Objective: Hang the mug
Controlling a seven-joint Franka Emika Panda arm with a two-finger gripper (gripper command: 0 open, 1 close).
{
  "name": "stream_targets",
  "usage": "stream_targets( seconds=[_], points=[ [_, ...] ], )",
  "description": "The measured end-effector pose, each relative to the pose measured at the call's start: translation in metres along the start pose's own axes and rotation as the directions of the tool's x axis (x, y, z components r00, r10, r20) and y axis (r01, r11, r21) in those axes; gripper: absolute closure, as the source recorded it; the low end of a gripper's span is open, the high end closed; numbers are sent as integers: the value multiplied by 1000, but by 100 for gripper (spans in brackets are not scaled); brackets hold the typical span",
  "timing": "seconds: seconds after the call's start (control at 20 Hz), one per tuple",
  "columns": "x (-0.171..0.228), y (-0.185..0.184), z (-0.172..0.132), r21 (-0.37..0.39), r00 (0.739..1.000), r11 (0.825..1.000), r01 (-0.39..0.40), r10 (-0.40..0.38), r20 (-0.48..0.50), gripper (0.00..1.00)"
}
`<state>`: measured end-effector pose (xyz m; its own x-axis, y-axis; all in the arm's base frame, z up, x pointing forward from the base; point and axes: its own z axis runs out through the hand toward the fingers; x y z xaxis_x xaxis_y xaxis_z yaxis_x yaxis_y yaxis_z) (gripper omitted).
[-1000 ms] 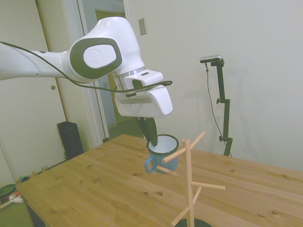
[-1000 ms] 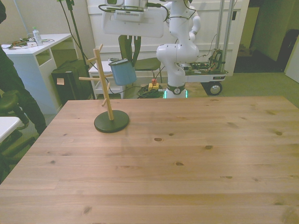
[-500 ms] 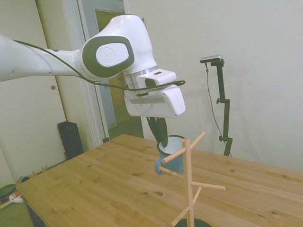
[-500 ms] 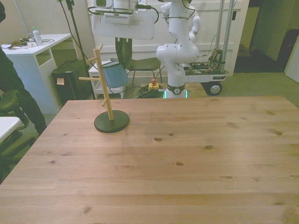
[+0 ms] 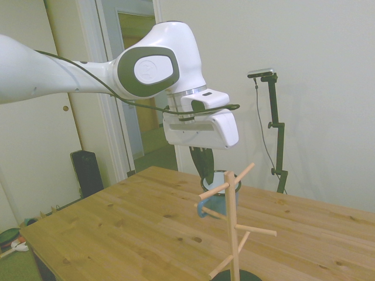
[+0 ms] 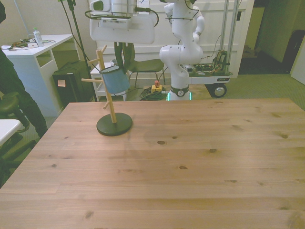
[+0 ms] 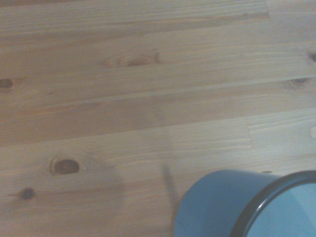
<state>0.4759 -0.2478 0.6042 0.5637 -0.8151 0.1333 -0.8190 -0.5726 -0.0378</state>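
You see a pale wall [image 5: 328, 88] and a doorway [image 5: 140, 82] behind the wooden table [image 6: 190, 162]. A white desk [image 6: 33, 47], a black speaker [image 5: 87, 171] and green carpet [image 6: 267, 86] surround it.

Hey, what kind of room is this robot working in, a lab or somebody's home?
Most likely a robotics lab or test room. The white robot arm's own base stands by a wheeled cart behind the wooden table, and a white desk sits at the front view's left.
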Motion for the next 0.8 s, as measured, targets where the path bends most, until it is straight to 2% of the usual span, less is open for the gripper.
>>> stream_targets(
  seconds=[0.35,0.8],
  points=[
    [3,-2,6,-9,1000,1000,1,-1,12,0],
    [8,-6,-7,-5,1000,1000,1,-1,-3,0]
  ],
)
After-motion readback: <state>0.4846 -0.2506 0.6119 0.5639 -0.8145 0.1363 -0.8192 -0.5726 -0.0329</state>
